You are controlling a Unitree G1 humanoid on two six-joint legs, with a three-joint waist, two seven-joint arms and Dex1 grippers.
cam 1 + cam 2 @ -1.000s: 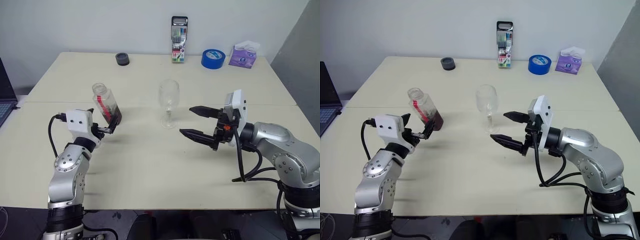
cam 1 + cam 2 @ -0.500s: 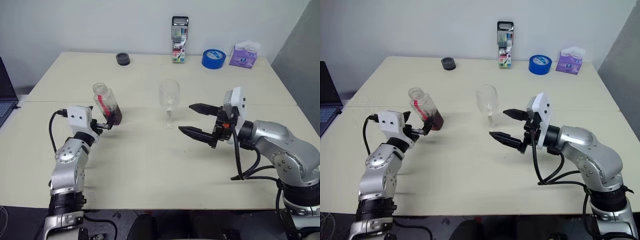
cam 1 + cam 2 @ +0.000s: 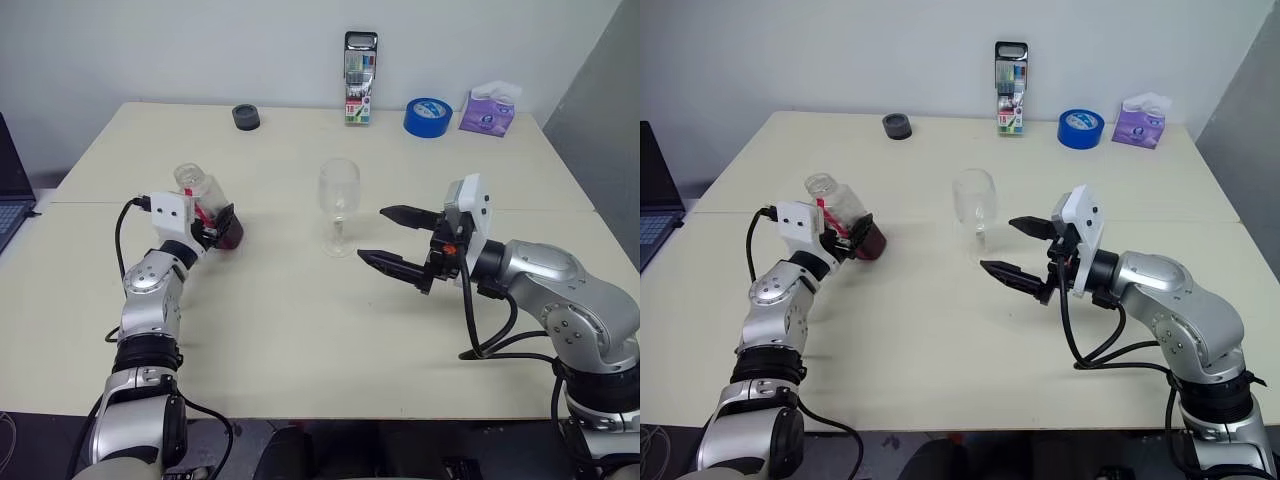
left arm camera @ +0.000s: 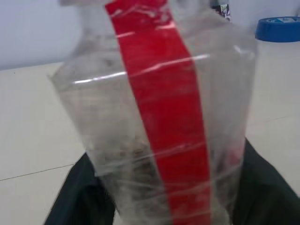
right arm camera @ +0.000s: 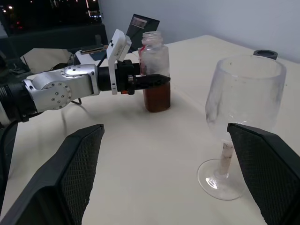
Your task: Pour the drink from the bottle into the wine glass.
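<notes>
The bottle (image 3: 203,203) stands left of centre on the table, clear, uncapped, with a red label strip (image 4: 164,117). The dark red drink (image 3: 229,235) fills its lowest part. My left gripper (image 3: 220,226) is shut on the bottle's lower body, one black finger (image 4: 77,197) on each side. In the right wrist view those fingers (image 5: 151,80) clamp the bottle (image 5: 153,56) just above the liquid. The wine glass (image 3: 338,204) stands upright in the middle, apart from both grippers. To its right, my right gripper (image 3: 374,235) hovers open, pointing at it.
Along the far edge stand a tall marker case (image 3: 358,78), a blue tape roll (image 3: 427,116), a purple tissue pack (image 3: 487,110) and a small dark round lid (image 3: 245,117). A laptop (image 3: 10,195) sits off the table's left side.
My left arm has reached forward to the bottle and its fingers have shut around the bottle's lower body. The right gripper and the wine glass have stayed put.
</notes>
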